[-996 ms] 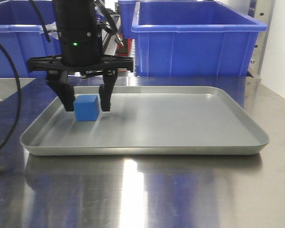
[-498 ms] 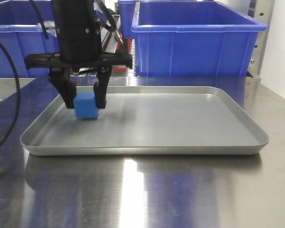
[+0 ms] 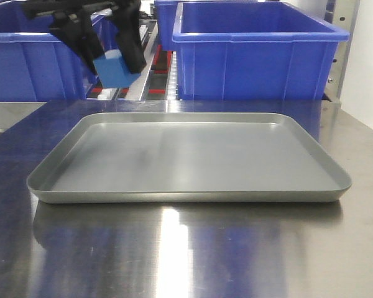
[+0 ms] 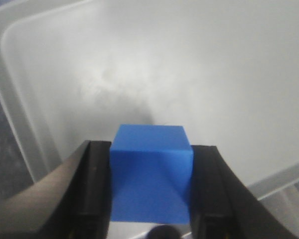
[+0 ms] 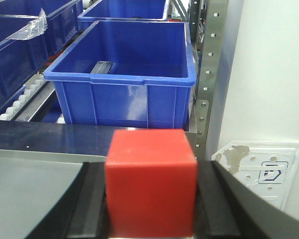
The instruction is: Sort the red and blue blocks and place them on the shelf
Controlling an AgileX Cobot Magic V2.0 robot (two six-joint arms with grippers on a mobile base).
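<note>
My left gripper (image 3: 113,62) is shut on the blue block (image 3: 114,68) and holds it high above the left back part of the grey tray (image 3: 186,192). In the left wrist view the blue block (image 4: 150,172) sits between the black fingers (image 4: 94,184) over the tray (image 4: 189,74). My right gripper (image 5: 150,199) is shut on the red block (image 5: 150,181); it is out of the front view. The steel shelf shows as roller tracks (image 3: 154,71) between the bins and as a perforated upright (image 5: 208,74).
Large blue bins stand on the shelf behind the tray, one at the right (image 3: 258,53) and one at the left (image 3: 25,62). In the right wrist view a blue bin (image 5: 124,74) is ahead, with a white wall (image 5: 269,74) to the right.
My left gripper closed on the blue block in the tray and lifted it up off the tray, to about bin height.
</note>
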